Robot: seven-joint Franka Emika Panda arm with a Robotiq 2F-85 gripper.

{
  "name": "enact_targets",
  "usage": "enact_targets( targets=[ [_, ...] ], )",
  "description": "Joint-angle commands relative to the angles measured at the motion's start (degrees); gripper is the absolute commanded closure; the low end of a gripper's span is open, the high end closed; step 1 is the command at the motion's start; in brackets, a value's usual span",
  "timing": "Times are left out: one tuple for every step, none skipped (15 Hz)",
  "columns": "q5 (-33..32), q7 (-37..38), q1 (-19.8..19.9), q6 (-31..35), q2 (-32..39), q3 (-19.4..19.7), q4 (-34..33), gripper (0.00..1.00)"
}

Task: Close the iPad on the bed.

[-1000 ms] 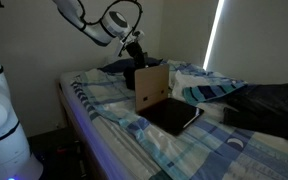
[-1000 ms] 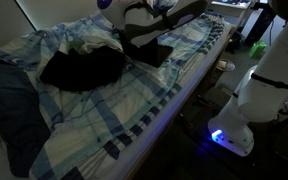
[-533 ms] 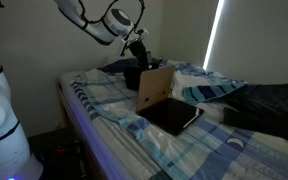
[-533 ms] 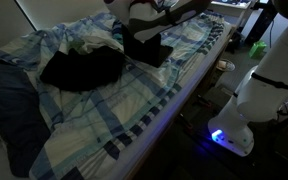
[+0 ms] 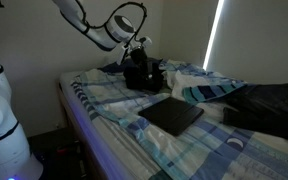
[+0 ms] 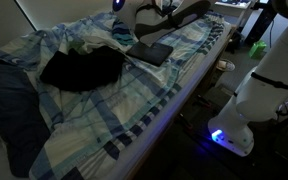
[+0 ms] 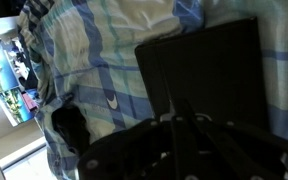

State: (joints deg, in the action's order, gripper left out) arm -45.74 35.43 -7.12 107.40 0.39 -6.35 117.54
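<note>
The iPad (image 5: 174,113) lies closed and flat on the bed (image 5: 104,97), its dark cover facing up. It also shows in an exterior view (image 6: 151,53) and as a dark rectangle in the wrist view (image 7: 209,70). My gripper (image 5: 146,76) hovers low just behind the iPad's far edge, seen also from the other side (image 6: 146,32). In the wrist view its fingers (image 7: 179,110) appear as one dark central bar, together and holding nothing. The plaid bedding (image 7: 94,50) lies around the tablet.
A large dark bundle of fabric (image 6: 82,68) lies on the bed beside the iPad. A dark blue pillow lies at the far end of the bed. The bed's long edge (image 6: 174,100) faces the floor.
The iPad's tan cover stood upright earlier; it now lies folded flat on the tablet. My gripper has moved down and forward behind it.
</note>
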Motion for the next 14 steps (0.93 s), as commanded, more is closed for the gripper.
enact_targets(
  targets=[
    [1.3, 1.2, 0.2, -1.5, -1.1, 0.1, 1.2, 1.00],
    [1.7, 1.3, 0.2, -1.3, -1.3, 0.0, 1.5, 1.00],
    [2.2, 1.4, 0.2, -1.0, -1.5, 0.0, 1.9, 1.00],
    [3.3, 1.3, 0.2, -0.7, -1.8, 0.0, 2.3, 1.00],
    [5.0, 0.6, 0.2, -0.6, -2.1, 0.0, 2.3, 1.00],
    [6.4, 0.4, 0.2, -0.4, -2.4, 0.0, 2.6, 1.00],
    [8.3, 0.0, 0.2, -0.2, -2.7, 0.0, 2.9, 1.00],
    [10.4, -0.6, 0.2, 0.0, -3.2, 0.0, 3.3, 1.00],
    [12.9, -1.4, 0.3, 0.5, -3.8, 0.1, 3.7, 1.00],
    [15.3, -2.0, 0.4, 0.9, -4.4, 0.2, 4.2, 1.00],
    [18.0, -2.8, 0.5, 1.6, -5.2, 0.3, 5.0, 1.00],
    [20.4, -3.5, 0.6, 2.1, -6.0, 0.3, 5.7, 1.00],
    [23.1, -5.8, 0.7, 3.4, -7.3, 0.4, 6.9, 1.00],
    [26.0, -8.1, 0.7, 4.4, -8.5, 0.5, 8.0, 1.00]
  ],
)
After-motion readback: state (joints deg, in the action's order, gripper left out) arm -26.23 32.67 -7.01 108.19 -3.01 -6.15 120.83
